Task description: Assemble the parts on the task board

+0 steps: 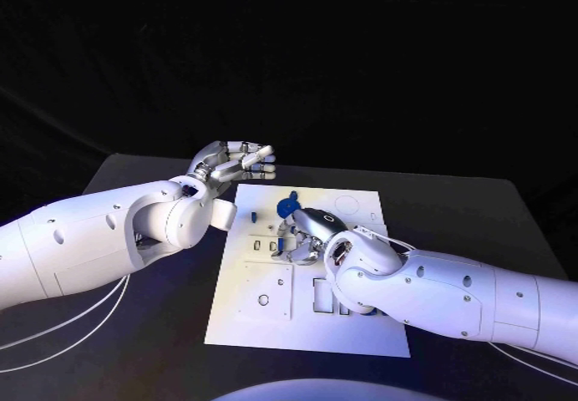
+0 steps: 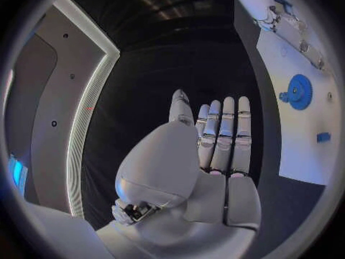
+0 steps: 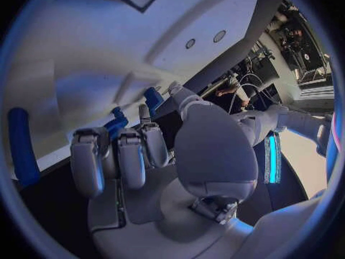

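White task board [image 1: 271, 326] mid black table [image 1: 482, 209], blue gear part [image 1: 286, 205] on its far half, small blue part [image 1: 256, 214] beside it, right hand [image 1: 307, 238] raised above board, fingers curled, grip unclear, left hand [image 1: 235, 163] raised off board's far-left corner, fingers straight together, holding nothing

The task board [image 1: 307, 322] is white, marked with thin grey outlines and darker rectangular cut-outs, and lies on a black desk [image 1: 482, 217]. A round part [image 1: 286, 205] and a small block [image 2: 322, 137] are bright blue. Both hands, left [image 1: 235, 161] and right [image 1: 307, 236], are silver on white arms.
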Controlling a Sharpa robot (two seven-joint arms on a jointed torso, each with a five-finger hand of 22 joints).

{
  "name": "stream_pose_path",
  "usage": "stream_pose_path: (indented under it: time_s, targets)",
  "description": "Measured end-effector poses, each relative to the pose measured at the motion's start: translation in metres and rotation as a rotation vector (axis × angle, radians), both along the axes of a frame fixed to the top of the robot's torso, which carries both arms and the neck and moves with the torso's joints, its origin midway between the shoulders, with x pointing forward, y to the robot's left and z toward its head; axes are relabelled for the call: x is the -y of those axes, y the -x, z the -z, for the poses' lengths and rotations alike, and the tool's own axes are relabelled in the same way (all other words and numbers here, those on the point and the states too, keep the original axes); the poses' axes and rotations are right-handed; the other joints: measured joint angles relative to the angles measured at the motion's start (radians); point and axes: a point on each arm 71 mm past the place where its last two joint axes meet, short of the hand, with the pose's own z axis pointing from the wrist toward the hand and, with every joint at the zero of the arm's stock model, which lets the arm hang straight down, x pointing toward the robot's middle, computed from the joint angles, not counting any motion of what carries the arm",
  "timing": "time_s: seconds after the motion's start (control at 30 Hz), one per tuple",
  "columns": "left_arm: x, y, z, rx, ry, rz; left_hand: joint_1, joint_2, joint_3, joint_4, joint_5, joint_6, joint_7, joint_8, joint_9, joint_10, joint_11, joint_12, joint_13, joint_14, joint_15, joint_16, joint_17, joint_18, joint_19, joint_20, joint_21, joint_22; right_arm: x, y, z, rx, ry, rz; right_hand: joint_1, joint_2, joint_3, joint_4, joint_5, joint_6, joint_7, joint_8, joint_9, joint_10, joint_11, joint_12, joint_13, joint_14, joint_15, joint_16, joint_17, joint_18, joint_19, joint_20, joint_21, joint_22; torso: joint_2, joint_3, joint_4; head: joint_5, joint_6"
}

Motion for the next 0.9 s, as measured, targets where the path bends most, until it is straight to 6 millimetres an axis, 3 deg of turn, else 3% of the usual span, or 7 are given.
stream_pose_path:
  time_s: [0.23,0.37,0.47,0.63,0.77,0.83,0.9]
  targets:
    - [-0.001,-0.001,0.002,-0.018,-0.030,-0.001,0.003,0.011,-0.019,0.000,-0.005,-0.005,-0.002,0.000,0.011,0.000,0.000,0.000,0.003,0.049,-0.010,0.025,0.023,0.012,0.013,-0.002,0.000,0.000,0.019,0.005,-0.010,0.026,-0.043,-0.002,0.062,0.003,-0.064,0.061,0.000,-0.016,0.002,-0.004,-0.013,-0.007,-0.001,-0.005,0.000,0.000,0.007,0.000,0.000,0.000,0.000,0.000,-0.007,0.000,-0.001,0.0008,0.0002,0.000,0.003]
    - [-0.004,-0.003,0.007,-0.041,-0.102,0.008,-0.023,0.017,-0.024,0.004,-0.006,0.008,-0.015,0.009,0.030,0.050,-0.024,0.013,0.018,0.104,-0.029,0.063,0.058,0.012,0.056,-0.017,0.015,0.003,0.041,0.004,-0.031,0.062,-0.101,-0.013,0.100,0.019,-0.058,0.073,0.000,-0.021,0.007,-0.008,-0.017,-0.014,0.007,-0.013,0.000,0.000,0.007,0.000,0.000,0.000,0.000,0.007,-0.034,0.000,-0.006,0.0018,-0.0016,0.004,0.006]
    - [-0.007,-0.004,0.011,-0.066,-0.181,0.028,-0.077,0.028,-0.025,0.011,0.015,0.082,-0.060,0.054,0.069,0.169,-0.073,0.059,0.057,0.205,-0.077,0.145,0.128,0.012,0.144,-0.060,0.062,0.025,0.061,0.001,-0.048,0.071,-0.156,-0.018,0.121,0.028,-0.048,0.082,0.007,-0.021,0.007,-0.008,-0.019,-0.038,0.006,-0.035,0.000,0.000,0.007,0.000,0.000,0.011,0.000,0.007,-0.073,0.000,-0.011,0.0024,-0.0036,0.006,0.008]
    - [-0.007,-0.002,0.018,-0.119,-0.345,0.112,-0.145,0.010,-0.025,0.011,0.025,0.091,-0.085,0.056,0.117,0.289,-0.121,0.121,0.148,0.321,-0.130,0.322,0.302,0.011,0.269,-0.115,0.159,0.079,0.100,-0.004,-0.068,0.037,-0.250,0.024,0.132,0.027,-0.037,0.093,0.058,-0.019,0.005,0.000,-0.019,-0.042,0.004,-0.039,0.000,0.000,0.007,0.000,0.000,0.016,0.000,0.007,-0.074,0.000,-0.023,0.0050,-0.0077,0.011,0.008]
    - [-0.002,0.000,0.020,-0.157,-0.503,0.194,-0.190,0.007,-0.025,0.011,0.023,0.086,-0.108,0.056,0.190,0.314,-0.151,0.288,0.353,0.425,-0.161,0.818,0.737,0.011,0.294,-0.158,0.385,0.253,0.131,-0.009,-0.078,0.002,-0.311,0.086,0.135,0.025,-0.032,0.096,0.084,-0.015,0.000,0.002,-0.019,-0.043,0.003,-0.042,0.000,0.000,0.007,0.000,0.000,0.016,0.000,0.007,-0.079,0.000,-0.033,0.0093,-0.0095,0.016,0.004]
    - [0.003,-0.001,0.019,-0.171,-0.595,0.234,-0.215,0.012,-0.025,0.011,0.015,0.090,-0.112,0.060,0.223,0.302,-0.166,0.387,0.457,0.479,-0.173,1.000,0.888,0.001,0.326,-0.171,0.593,0.491,0.148,-0.012,-0.082,-0.012,-0.332,0.125,0.139,0.021,-0.029,0.093,0.094,-0.015,0.001,0.002,-0.019,-0.053,0.003,-0.048,0.000,0.000,0.007,0.000,0.000,0.016,0.000,0.007,-0.084,0.000,-0.037,0.0113,-0.0095,0.017,0.002]
    - [0.008,-0.001,0.018,-0.181,-0.673,0.265,-0.229,0.026,-0.025,0.011,0.015,0.095,-0.127,0.077,0.251,0.309,-0.174,0.511,0.581,0.503,-0.188,1.133,0.947,-0.033,0.396,-0.178,0.786,0.735,0.162,-0.014,-0.085,-0.019,-0.345,0.158,0.139,0.021,-0.029,0.093,0.095,-0.015,0.001,0.002,-0.019,-0.053,0.003,-0.048,0.000,0.000,0.007,0.000,0.000,0.016,0.000,0.007,-0.084,0.000,-0.042,0.0137,-0.0080,0.020,-0.002]
